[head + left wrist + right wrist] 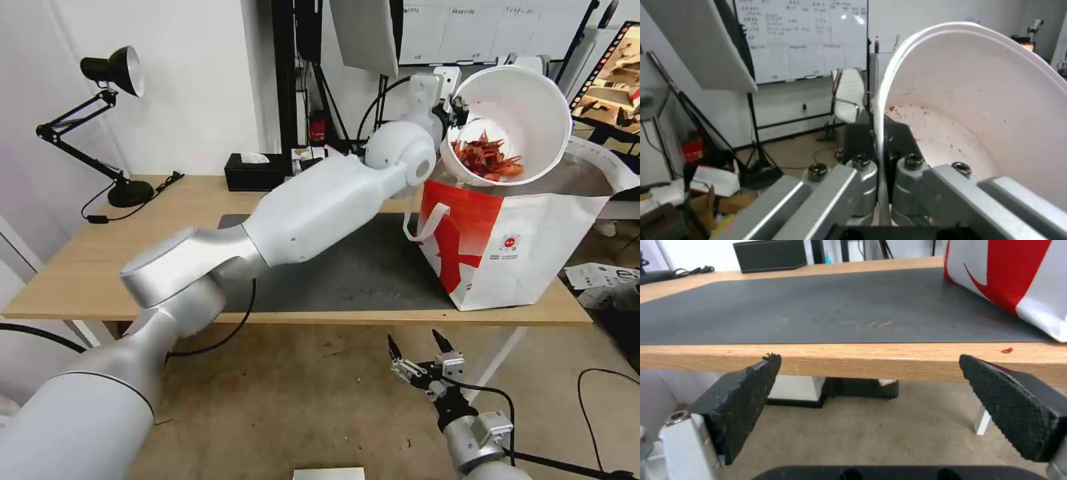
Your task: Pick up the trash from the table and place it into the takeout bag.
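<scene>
My white round plastic bowl (510, 127) of red shells (487, 159) hangs tipped over the white-and-red foil-lined takeout bag (513, 250) at the desk's (67, 280) far right. It looks light, thin-walled and greasy, so the rim is the only sound hold; my left end effector (880, 146) pinches it there. The right end effector (418, 357) waits released below the near edge

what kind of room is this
Probably an office or lab workroom: a whiteboard with written grids, a light-wood desk with a black desk lamp, and an office chair by the wall.
</scene>
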Tool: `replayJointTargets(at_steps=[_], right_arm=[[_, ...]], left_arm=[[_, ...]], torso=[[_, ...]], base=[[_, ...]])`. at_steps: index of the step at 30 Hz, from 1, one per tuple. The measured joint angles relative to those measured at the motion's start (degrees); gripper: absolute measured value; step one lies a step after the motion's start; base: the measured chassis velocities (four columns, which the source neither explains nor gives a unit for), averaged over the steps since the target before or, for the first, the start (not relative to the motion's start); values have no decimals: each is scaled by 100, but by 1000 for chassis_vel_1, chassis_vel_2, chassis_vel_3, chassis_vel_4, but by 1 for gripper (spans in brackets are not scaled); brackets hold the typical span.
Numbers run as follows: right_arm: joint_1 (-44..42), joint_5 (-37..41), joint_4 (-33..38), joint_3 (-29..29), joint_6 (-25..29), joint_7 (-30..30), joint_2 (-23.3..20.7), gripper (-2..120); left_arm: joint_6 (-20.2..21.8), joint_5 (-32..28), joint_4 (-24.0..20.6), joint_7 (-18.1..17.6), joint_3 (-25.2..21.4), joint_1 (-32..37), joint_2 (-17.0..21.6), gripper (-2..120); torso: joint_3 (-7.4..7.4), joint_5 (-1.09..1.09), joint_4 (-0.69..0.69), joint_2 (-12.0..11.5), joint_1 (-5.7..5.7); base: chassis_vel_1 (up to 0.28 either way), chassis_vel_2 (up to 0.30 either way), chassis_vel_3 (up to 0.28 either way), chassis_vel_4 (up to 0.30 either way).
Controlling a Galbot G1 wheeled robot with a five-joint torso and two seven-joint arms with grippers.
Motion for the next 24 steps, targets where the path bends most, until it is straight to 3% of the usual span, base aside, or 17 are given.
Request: replayJointTargets(at_steps=[5,9,24], right_arm=[[0,0,0,0,0,0,0,100],[0,0,0,0,0,0,0,100],[0,0,0,0,0,0,0,100]], left_arm=[[-9,105,-120,93,154,56,57,0],[282,-377,-282,200,184,116,-7,0],[472,-632,-22,212,438,454,-155,0]], torso=[[0,0,-1,0,0],[0,0,-1,0,0],[0,0,-1,0,0]], base=[[0,0,0,0],[0,0,0,0],[0,0,0,0]])
